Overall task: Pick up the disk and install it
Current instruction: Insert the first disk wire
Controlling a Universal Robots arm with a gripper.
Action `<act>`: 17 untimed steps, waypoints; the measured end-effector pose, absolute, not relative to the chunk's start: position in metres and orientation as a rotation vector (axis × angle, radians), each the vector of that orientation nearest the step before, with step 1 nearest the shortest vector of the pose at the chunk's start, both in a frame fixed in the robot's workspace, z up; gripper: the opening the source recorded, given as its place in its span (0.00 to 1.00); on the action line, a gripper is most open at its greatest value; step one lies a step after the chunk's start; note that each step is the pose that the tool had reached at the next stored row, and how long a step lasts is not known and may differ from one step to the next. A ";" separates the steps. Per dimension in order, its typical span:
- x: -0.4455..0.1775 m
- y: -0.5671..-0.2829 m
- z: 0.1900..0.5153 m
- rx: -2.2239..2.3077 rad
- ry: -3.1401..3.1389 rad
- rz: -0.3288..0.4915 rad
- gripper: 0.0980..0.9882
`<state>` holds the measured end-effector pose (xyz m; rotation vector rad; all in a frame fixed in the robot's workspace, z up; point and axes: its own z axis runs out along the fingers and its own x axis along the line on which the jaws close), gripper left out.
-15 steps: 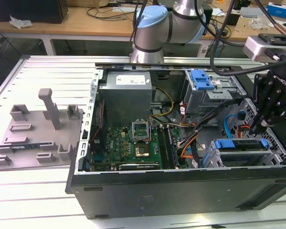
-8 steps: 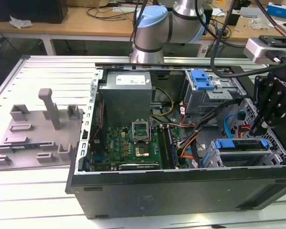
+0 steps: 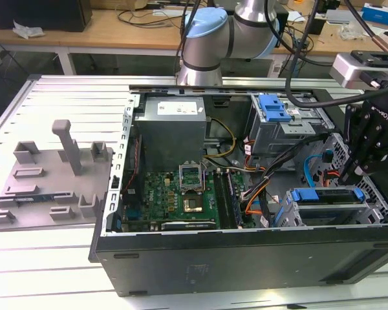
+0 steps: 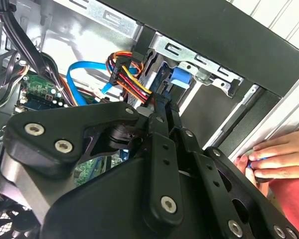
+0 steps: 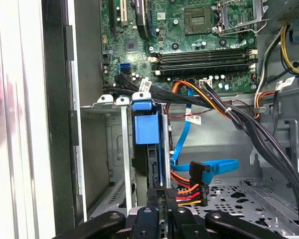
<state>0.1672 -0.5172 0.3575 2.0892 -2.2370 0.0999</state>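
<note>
In the exterior view, the open computer case (image 3: pixel 246 258) lay on its side on the slatted table (image 3: pixel 52 271), its inside facing up so the arm could come at it from above. It held a grey power supply (image 3: pixel 171 129) at the far side, a green motherboard (image 3: pixel 174 197) nearer, and loose cables (image 3: pixel 265 187) running towards the exterior view's right. There, in the near drive cage (image 3: pixel 291 216), the disk (image 3: pixel 326 196) sat with its blue frame uppermost, apparently already slid into its slot. The gripper (image 3: pixel 357 171) was at the disk's end at the exterior view's right. The grey fixture plate (image 3: pixel 52 174) stood well apart, outside the case at the exterior view's left.

In the second wrist view, the gripper (image 4: pixel 164 107) reached down beside a bundle of red, yellow and orange wires (image 4: pixel 129 79). The disk (image 4: pixel 182 74) lay in the drive cage (image 4: pixel 199 59). A person's hand (image 4: pixel 274 159) rested outside the case wall, holding a small object.

In the first wrist view, the disk (image 5: pixel 145 124) stood edge-on in the drive cage (image 5: pixel 114 102). The gripper (image 5: pixel 159 199) was at its end and in line with it, a stance that would suit guiding the disk along the slot. Whether it clamped the disk or merely met it, I could not tell. A blue data cable (image 5: pixel 209 167) lay loose beside the cage.
</note>
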 end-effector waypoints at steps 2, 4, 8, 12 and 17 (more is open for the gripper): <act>0.167 -0.517 0.358 2.089 -2.237 0.100 0.08; 0.167 -0.517 0.357 2.089 -2.237 0.100 0.08; 0.167 -0.518 0.356 2.091 -2.237 0.102 0.08; 0.166 -0.519 0.356 2.100 -2.240 0.103 0.08; 0.166 -0.522 0.356 2.104 -2.245 0.094 0.08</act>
